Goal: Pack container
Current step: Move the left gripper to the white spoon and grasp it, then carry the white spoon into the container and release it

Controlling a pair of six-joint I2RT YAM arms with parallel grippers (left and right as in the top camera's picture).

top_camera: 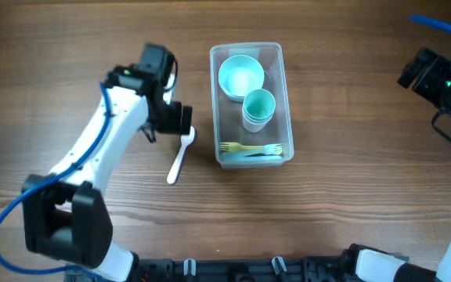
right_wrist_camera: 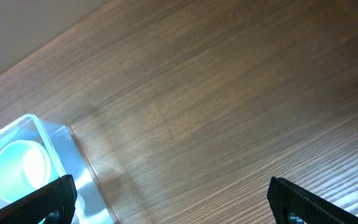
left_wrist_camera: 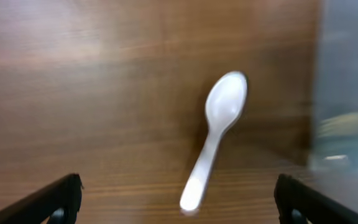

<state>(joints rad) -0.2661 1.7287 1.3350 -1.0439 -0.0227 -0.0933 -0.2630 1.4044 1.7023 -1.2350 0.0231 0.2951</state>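
Observation:
The clear container stands mid-table and holds a teal bowl, stacked mint cups and yellow and pale forks. A white spoon lies on the table just left of it; the spoon also shows in the left wrist view. My left gripper is open above the spoon's bowl end, its fingers wide apart on either side. My right gripper is open and empty at the far right, over bare wood. The container's corner shows in the right wrist view.
The table is dark wood. The container's edge shows blurred at the right of the left wrist view. The left arm stretches from the front left toward the spoon.

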